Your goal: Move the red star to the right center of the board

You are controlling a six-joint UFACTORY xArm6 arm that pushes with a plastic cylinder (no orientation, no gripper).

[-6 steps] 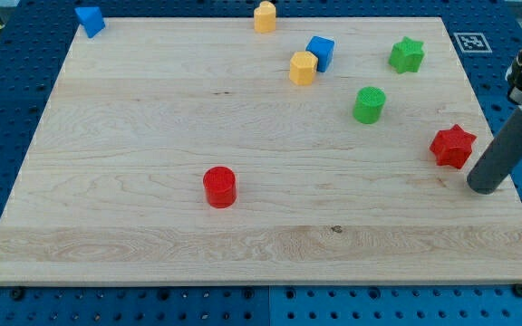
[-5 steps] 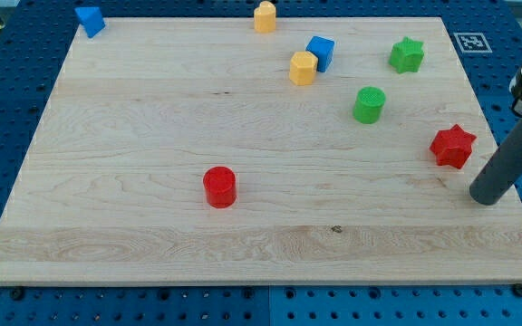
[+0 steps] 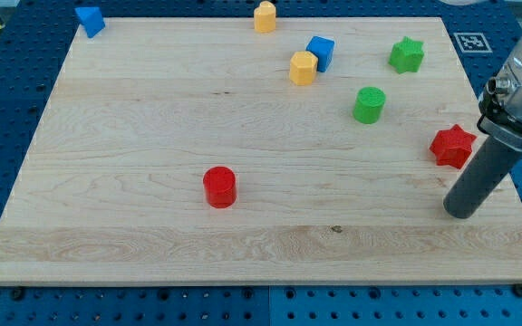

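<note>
The red star (image 3: pixel 452 146) lies near the board's right edge, about mid-height. My tip (image 3: pixel 459 214) rests on the board below the star, a little apart from it and not touching. The dark rod rises from the tip toward the view's upper right and passes just right of the star.
A red cylinder (image 3: pixel 219 186) sits left of centre. A green cylinder (image 3: pixel 369 104) and a green star (image 3: pixel 407 55) lie above the red star. A yellow block (image 3: pixel 304 68) touches a blue cube (image 3: pixel 321 52). Another yellow block (image 3: pixel 265 16) and a blue block (image 3: pixel 90 19) sit at the top edge.
My tip has moved toward the view's left and bottom, from right of and below the red star to below it. No block has moved.
</note>
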